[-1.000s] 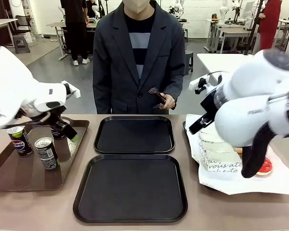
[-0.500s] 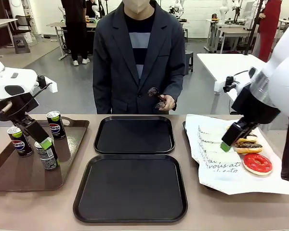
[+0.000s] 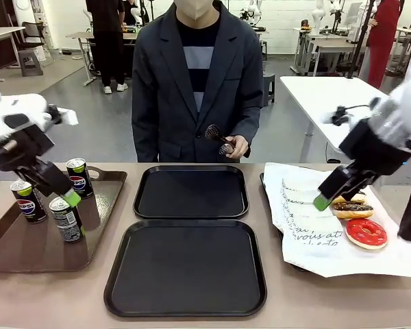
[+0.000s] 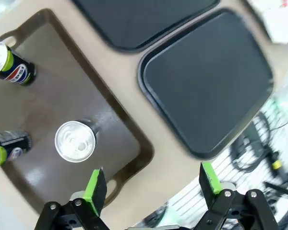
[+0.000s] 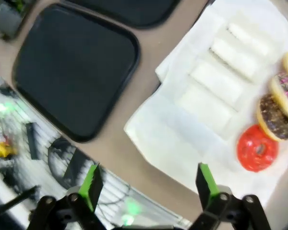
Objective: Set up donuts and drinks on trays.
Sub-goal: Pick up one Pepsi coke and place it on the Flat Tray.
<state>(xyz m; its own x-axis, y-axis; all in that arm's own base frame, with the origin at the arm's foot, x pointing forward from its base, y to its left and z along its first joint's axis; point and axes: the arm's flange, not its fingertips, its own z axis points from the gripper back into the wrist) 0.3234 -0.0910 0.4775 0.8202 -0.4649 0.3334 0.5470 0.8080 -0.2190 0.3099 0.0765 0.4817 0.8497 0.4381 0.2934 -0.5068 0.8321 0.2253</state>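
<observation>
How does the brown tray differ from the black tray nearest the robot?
The brown tray holds three soda cans; the near black tray holds nothing. The brown tray has handle cut-outs; the near black tray has a plain rim. Both lie flat on the table, with raised rims and rounded corners.

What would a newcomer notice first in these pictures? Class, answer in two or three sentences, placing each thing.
Two black trays lie bare mid-table, the far tray behind the near tray. A bright red donut glows on the white paper at the robot's right, and three cans stand on the brown tray at its left.
</observation>
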